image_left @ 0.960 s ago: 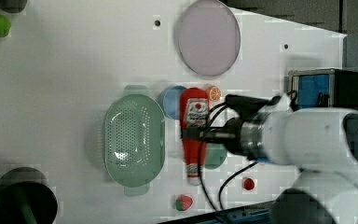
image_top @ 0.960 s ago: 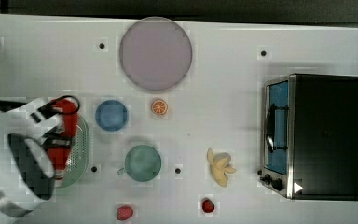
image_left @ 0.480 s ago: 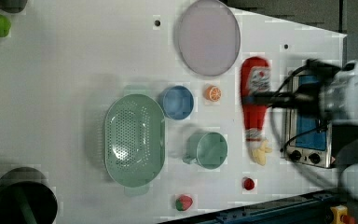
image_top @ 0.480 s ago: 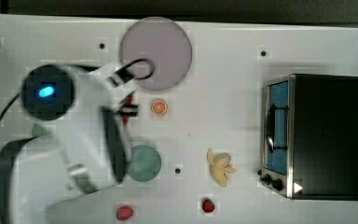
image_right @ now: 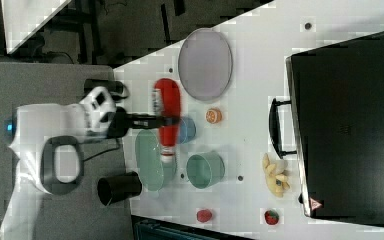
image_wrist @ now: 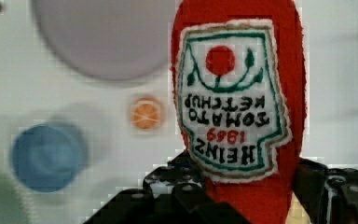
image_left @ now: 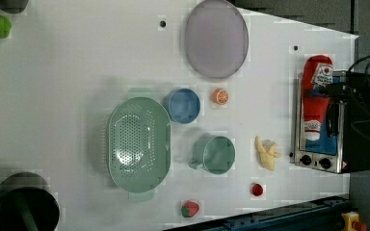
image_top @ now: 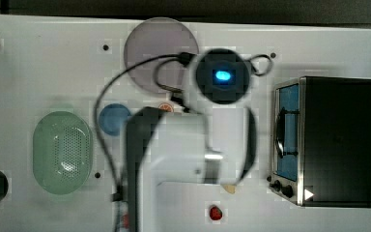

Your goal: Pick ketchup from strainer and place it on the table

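Note:
The ketchup (image_wrist: pixel 235 93), a red bottle with a white-and-red label, hangs in the air with my gripper (image_wrist: pixel 256 196) shut on its lower body, black fingers (image_wrist: pixel 182 189) on either side. In the left view the ketchup (image_left: pixel 316 96) and gripper (image_left: pixel 332 89) hover over the oven's front, far to the right of the strainer (image_left: pixel 137 144). In the right view the ketchup (image_right: pixel 168 112) is held by the gripper (image_right: pixel 166 120). The pale green strainer (image_top: pixel 62 152) lies with nothing in it on the white table (image_top: pixel 38 63). My arm (image_top: pixel 193 140) hides the bottle in the top view.
A lilac plate (image_left: pixel 216 38), blue bowl (image_left: pixel 183 106), teal cup (image_left: pixel 218 154), orange slice (image_left: pixel 220 96), bananas (image_left: pixel 266 153) and strawberries (image_left: pixel 190 209) lie on the table. The toaster oven (image_top: pixel 326 140) stands at the top view's right. A black cup (image_left: pixel 25 204) is near the strainer.
My arm has carried the ketchup from beside the strainer across the table to the oven side, rightward in the left view. The grip has stayed shut on it.

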You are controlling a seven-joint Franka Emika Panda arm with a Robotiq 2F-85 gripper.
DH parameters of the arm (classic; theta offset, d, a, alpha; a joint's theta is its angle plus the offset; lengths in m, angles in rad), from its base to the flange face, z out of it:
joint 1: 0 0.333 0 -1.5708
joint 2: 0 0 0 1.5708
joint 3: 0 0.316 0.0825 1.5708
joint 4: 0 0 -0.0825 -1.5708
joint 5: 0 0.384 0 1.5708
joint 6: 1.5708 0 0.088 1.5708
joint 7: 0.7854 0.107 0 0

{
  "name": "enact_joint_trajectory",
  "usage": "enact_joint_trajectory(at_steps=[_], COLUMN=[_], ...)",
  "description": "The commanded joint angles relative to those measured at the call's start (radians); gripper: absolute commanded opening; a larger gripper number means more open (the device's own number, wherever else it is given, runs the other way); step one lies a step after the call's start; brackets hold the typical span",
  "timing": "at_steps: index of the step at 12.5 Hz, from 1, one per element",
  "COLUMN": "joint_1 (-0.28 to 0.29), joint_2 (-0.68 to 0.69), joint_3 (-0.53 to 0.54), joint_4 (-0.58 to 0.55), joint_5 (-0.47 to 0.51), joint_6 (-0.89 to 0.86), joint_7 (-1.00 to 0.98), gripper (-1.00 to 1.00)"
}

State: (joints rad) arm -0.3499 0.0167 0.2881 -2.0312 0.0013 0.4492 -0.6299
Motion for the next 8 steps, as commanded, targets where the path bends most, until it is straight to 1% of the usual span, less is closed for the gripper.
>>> enact_joint_trajectory(at_steps=[1,5,8], joint_1=[0.014,0.013,0.014], joint_2=[-0.027,0.001,0.076], joint_3=[-0.021,-0.035,-0.035], joint_4=[-0.064,-0.206,-0.261], joint_5=[0.011,0.011,0.011], joint_6=[0.013,0.170,0.250], joint_7=[-0.090,-0.090,-0.090], gripper=[0.13,0.13,0.13])
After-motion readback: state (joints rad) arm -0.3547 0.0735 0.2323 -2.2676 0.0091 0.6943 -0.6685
